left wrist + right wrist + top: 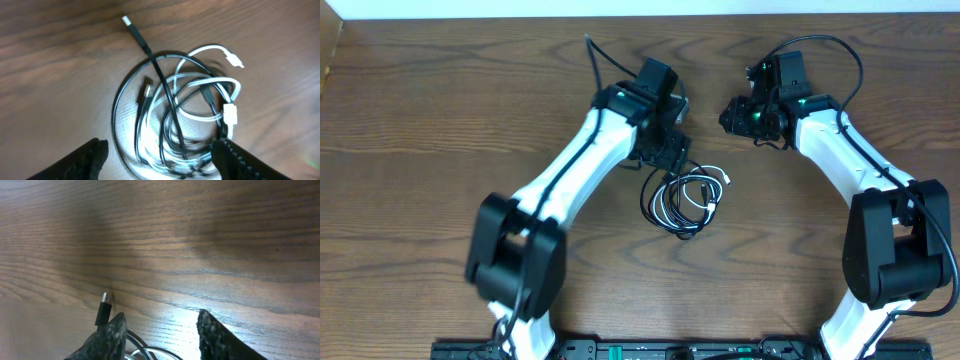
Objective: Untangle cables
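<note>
The black cable (pixel 650 200) and the white cable (pixel 672 207) lie tangled in one coil on the wooden table, in the middle of the overhead view. In the left wrist view the black cable (pixel 150 55) crosses over the white cable's (pixel 207 48) loops, and both plug ends lie free. My left gripper (pixel 672 160) is open just above the coil's far edge, its fingers (pixel 160 160) either side of the coil, holding nothing. My right gripper (pixel 732 115) is open and empty, to the far right of the coil. The right wrist view shows its fingers (pixel 160 330) over bare wood, with a black plug (pixel 103 312) at the left finger.
The wooden table (pixel 440 120) runs to its far edge (pixel 620 16) at the top of the overhead view. Thick black wires run along both arms (pixel 840 45). The arm bases stand at the near edge (pixel 640 350).
</note>
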`<act>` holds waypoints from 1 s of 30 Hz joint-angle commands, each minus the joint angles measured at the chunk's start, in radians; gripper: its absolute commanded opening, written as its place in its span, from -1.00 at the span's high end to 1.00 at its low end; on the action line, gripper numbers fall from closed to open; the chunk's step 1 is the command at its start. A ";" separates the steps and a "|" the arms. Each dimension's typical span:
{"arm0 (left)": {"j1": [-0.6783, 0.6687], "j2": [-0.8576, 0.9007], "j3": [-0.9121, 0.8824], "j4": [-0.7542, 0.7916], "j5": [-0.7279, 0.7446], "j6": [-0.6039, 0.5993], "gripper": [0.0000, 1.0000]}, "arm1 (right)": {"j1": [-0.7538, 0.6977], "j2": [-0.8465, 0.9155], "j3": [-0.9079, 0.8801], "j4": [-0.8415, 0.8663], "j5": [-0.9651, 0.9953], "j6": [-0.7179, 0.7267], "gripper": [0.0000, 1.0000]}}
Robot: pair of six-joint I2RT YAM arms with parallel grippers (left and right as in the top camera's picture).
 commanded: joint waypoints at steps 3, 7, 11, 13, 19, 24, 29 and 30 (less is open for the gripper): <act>-0.027 -0.081 0.019 -0.097 -0.027 -0.150 -0.25 | -0.009 -0.001 -0.010 -0.002 -0.006 -0.023 0.13; -0.052 -0.078 -0.072 -0.081 -0.028 -0.394 0.22 | -0.009 -0.001 -0.010 -0.002 -0.006 -0.023 0.11; -0.054 -0.078 -0.202 0.021 -0.050 -0.608 0.23 | -0.009 -0.001 -0.010 -0.003 -0.006 -0.023 0.11; -0.055 -0.078 -0.248 0.058 -0.050 -0.674 0.22 | -0.009 -0.001 -0.010 -0.004 -0.006 -0.023 0.10; -0.055 -0.076 -0.337 0.158 -0.054 -0.763 0.04 | -0.009 -0.001 -0.010 -0.006 -0.006 -0.023 0.10; -0.056 -0.076 -0.407 0.241 -0.053 -0.851 -0.10 | -0.009 -0.001 -0.010 -0.012 -0.006 -0.023 0.09; -0.070 -0.075 -0.433 0.279 -0.054 -0.852 -0.10 | -0.009 -0.001 -0.010 -0.013 -0.006 -0.023 0.07; -0.075 -0.075 -0.442 0.291 -0.055 -0.852 -0.10 | -0.009 -0.001 -0.010 -0.012 -0.006 -0.023 0.07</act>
